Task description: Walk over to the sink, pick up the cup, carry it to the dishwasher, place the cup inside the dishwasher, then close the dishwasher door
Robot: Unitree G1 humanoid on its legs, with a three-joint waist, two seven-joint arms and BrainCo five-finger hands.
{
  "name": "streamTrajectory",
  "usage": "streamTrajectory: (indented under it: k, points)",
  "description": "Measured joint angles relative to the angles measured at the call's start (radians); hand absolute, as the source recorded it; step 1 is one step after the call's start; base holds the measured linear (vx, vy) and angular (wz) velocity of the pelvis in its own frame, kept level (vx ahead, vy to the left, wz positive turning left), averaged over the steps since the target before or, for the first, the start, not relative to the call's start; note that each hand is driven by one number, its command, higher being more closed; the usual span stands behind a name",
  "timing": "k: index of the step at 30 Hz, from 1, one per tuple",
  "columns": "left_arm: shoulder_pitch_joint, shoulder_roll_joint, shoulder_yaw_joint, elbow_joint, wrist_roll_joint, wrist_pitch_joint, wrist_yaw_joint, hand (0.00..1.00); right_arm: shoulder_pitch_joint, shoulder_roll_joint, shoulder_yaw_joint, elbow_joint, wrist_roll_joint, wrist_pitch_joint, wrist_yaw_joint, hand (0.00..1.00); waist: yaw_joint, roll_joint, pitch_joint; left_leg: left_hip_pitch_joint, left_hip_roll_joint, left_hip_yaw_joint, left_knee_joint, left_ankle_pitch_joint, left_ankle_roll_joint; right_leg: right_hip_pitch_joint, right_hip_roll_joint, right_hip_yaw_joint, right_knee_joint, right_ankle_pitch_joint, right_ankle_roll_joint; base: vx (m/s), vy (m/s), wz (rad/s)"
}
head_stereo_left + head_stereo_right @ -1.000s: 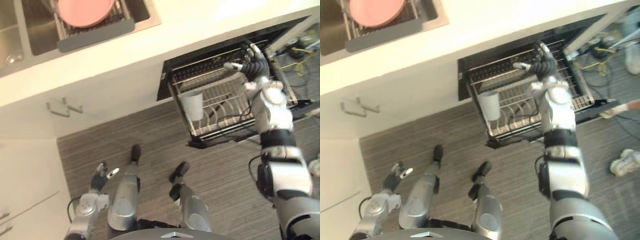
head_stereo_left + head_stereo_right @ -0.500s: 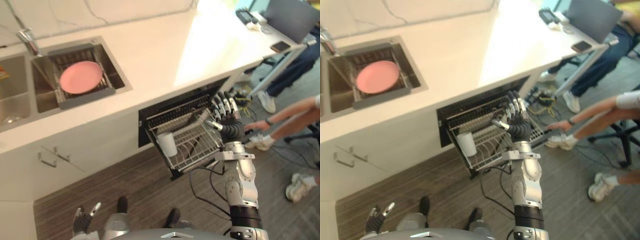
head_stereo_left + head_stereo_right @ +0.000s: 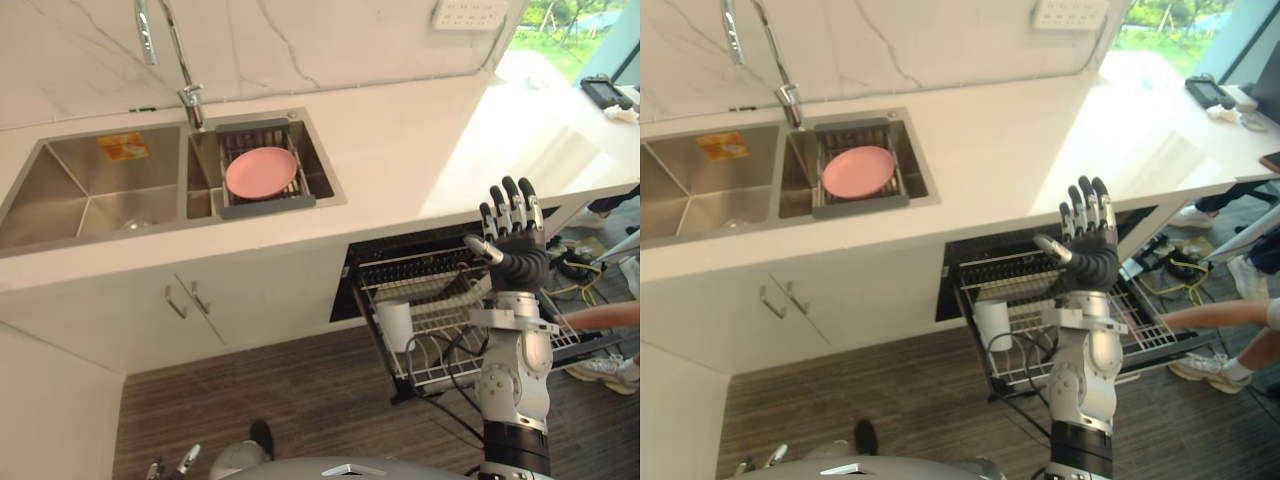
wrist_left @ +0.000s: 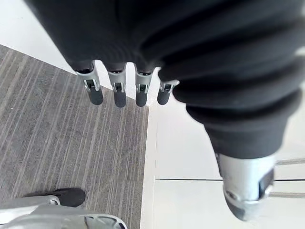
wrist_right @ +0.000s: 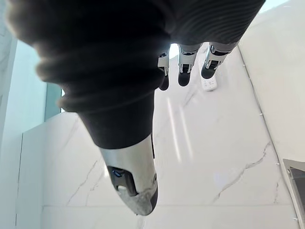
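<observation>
A white cup [image 3: 393, 325] stands upright at the front left corner of the wire rack [image 3: 450, 370], which is pulled out of the open dishwasher [image 3: 400, 262] under the counter. My right hand [image 3: 512, 238] is raised above the rack to well above the height of the counter top, open with straight fingers and holding nothing. In the right wrist view its fingers [image 5: 185, 64] point towards the marble wall. My left hand [image 3: 755, 462] hangs low by the floor, and its fingers [image 4: 117, 93] are straight and hold nothing.
A double steel sink [image 3: 90, 195] with a tap [image 3: 185, 95] holds a drainer with a pink plate [image 3: 262, 171]. White cabinets [image 3: 200, 300] run under the counter. At the right a person's arm [image 3: 605, 317] reaches toward the dishwasher, with shoes [image 3: 605, 372] on the floor.
The camera has tilted up, bringing the sink and wall into sight. My right hand has lifted from the rack and stays empty. The cup remains in the rack.
</observation>
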Motion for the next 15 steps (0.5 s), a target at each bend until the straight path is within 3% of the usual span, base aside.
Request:
streamTrajectory:
  k: [1, 2, 3, 4, 5, 7, 10, 12, 15]
  points:
    - [-0.008, 0.011, -0.020, 0.000, 0.006, 0.000, -0.001, 0.00, 0.017, 0.007, -0.011, -0.005, 0.000, -0.001, -0.006, 0.00, -0.009, 0.000, 0.000, 0.001, 0.002, -0.028, 0.000, -0.002, 0.003, -0.030, 0.000, 0.082, 0.066, 0.026, -0.044, 0.06, 0.083, 0.87]
    - [-0.025, 0.030, -0.046, 0.000, 0.012, -0.001, 0.000, 0.00, 0.055, 0.034, -0.020, -0.037, 0.000, -0.002, -0.008, 0.00, -0.039, 0.009, 0.000, -0.004, 0.013, -0.104, 0.000, 0.005, 0.012, -0.093, 0.068, 0.297, 0.141, -0.079, -0.041, 0.06, 0.040, 0.92]
    - [-0.030, 0.036, -0.050, 0.000, 0.012, -0.001, 0.000, 0.00, 0.065, 0.040, -0.020, -0.046, 0.000, -0.003, -0.007, 0.00, -0.046, 0.002, 0.000, -0.009, 0.013, -0.119, 0.000, 0.006, 0.012, -0.098, 0.093, 0.334, 0.139, -0.104, -0.033, 0.07, -0.035, 1.23]
    - [-0.047, 0.055, -0.051, 0.005, 0.012, -0.001, 0.000, 0.00, 0.097, 0.052, -0.020, -0.092, -0.001, -0.006, -0.017, 0.00, -0.065, -0.025, 0.001, -0.023, 0.011, -0.165, 0.000, 0.013, 0.012, -0.107, 0.173, 0.446, 0.099, -0.171, -0.006, 0.04, -0.071, 0.97]
    - [-0.056, 0.079, -0.051, 0.018, 0.012, 0.001, -0.003, 0.00, 0.104, 0.057, -0.021, -0.131, -0.001, -0.020, -0.022, 0.00, -0.068, -0.055, -0.002, -0.028, -0.001, -0.179, 0.000, 0.019, 0.009, -0.107, 0.216, 0.489, 0.032, -0.176, -0.006, 0.04, -0.073, 0.86]
    - [-0.061, 0.090, -0.046, 0.043, 0.011, 0.007, -0.005, 0.00, 0.081, 0.050, -0.020, -0.160, 0.000, -0.044, -0.016, 0.00, -0.058, -0.083, -0.004, -0.021, -0.031, -0.179, 0.000, 0.022, 0.007, -0.108, 0.221, 0.467, -0.032, -0.157, -0.010, 0.04, -0.095, 0.23]
    - [-0.062, 0.086, -0.051, 0.049, 0.011, 0.004, -0.011, 0.00, 0.051, 0.043, -0.020, -0.150, 0.052, -0.046, -0.009, 0.00, -0.050, -0.071, -0.010, -0.023, -0.034, -0.167, 0.000, 0.025, 0.002, -0.060, 0.228, 0.492, -0.142, -0.159, -0.005, 0.04, -0.068, -0.10]
    - [-0.066, 0.081, -0.052, 0.050, 0.011, 0.004, -0.014, 0.00, 0.049, 0.028, -0.021, -0.148, 0.077, -0.039, -0.002, 0.00, -0.058, -0.054, -0.008, -0.031, -0.032, -0.164, -0.001, 0.033, -0.009, -0.045, 0.235, 0.491, -0.195, -0.150, 0.019, -0.01, -0.069, -0.10]
    - [-0.065, 0.069, -0.053, 0.073, 0.011, 0.003, -0.015, 0.00, 0.048, 0.012, -0.019, -0.128, 0.077, -0.038, 0.004, 0.00, -0.069, -0.035, -0.013, -0.006, -0.028, -0.159, -0.001, 0.033, -0.017, -0.003, 0.246, 0.488, -0.245, -0.146, 0.021, -0.01, -0.042, -0.07]
